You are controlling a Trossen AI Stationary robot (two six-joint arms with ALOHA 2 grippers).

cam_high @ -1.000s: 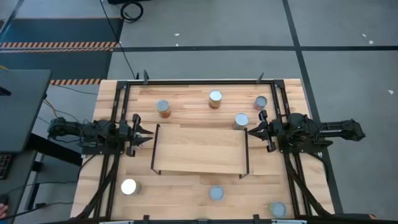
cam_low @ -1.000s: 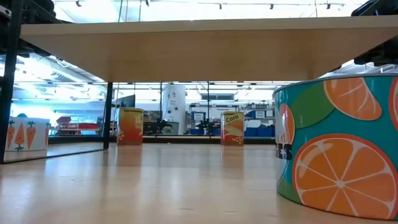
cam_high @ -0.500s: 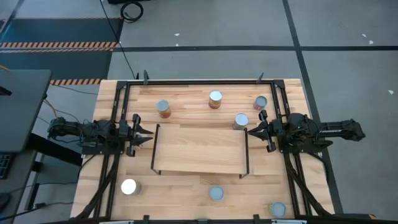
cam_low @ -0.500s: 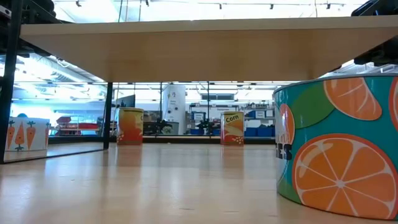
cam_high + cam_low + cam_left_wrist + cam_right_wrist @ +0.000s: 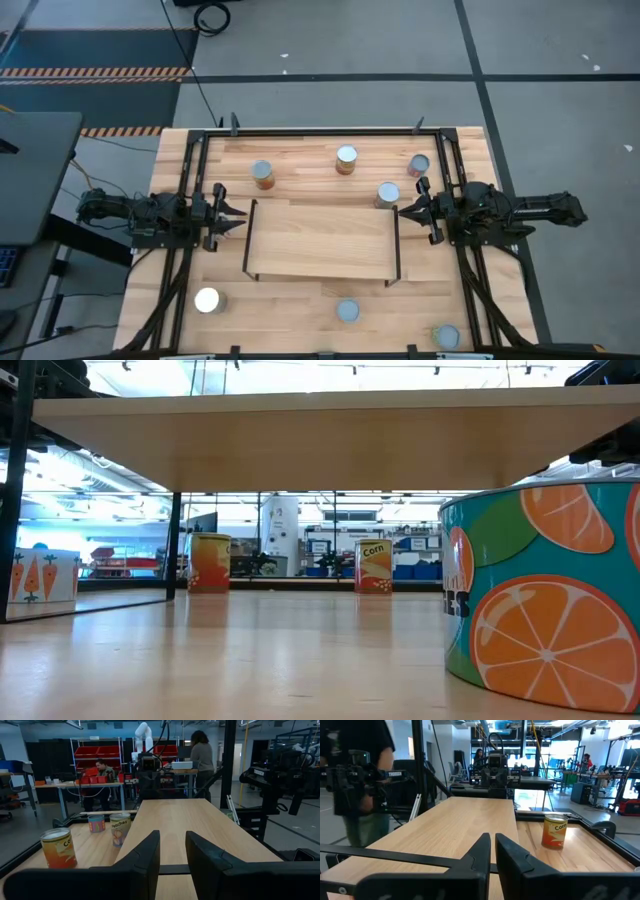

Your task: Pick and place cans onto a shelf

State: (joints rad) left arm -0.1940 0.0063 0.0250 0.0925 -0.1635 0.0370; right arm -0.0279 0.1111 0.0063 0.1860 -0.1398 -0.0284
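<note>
Table (image 5: 300, 300): light wood top with black rails. The shelf (image 5: 320, 240) stands at its middle, a low light-wood board with thin black frames at both short ends; its top is bare.

Seven cans show from above, all on the table, none on the shelf:
- Far side: one can (image 5: 262, 173) toward the left, one (image 5: 346, 158) at centre, one (image 5: 419, 164) toward the right, and one (image 5: 388, 194) just beside the shelf's far right corner.
- Near side: one bright-lidded can (image 5: 207, 300) at the left, one (image 5: 347, 311) near the middle, one (image 5: 446, 337) at the right near the table edge.

Low view: an orange-slice can (image 5: 545, 595) sits close, large at the right; farther off under the shelf board stand an orange can (image 5: 209, 563) and a can labelled "Corn" (image 5: 374, 566).

Left gripper (image 5: 238, 216): lies level at the shelf's left end, pointing at it. Fingers (image 5: 142, 857) a small way apart, a narrow gap between them, nothing in it.

Right gripper (image 5: 403, 210): lies level at the shelf's right end, facing the left one across the board. Fingers (image 5: 480, 851) pressed nearly together, holding nothing. The "Corn" can (image 5: 554, 831) stands off to its side.

People stand in the room beyond, in both wrist views.
</note>
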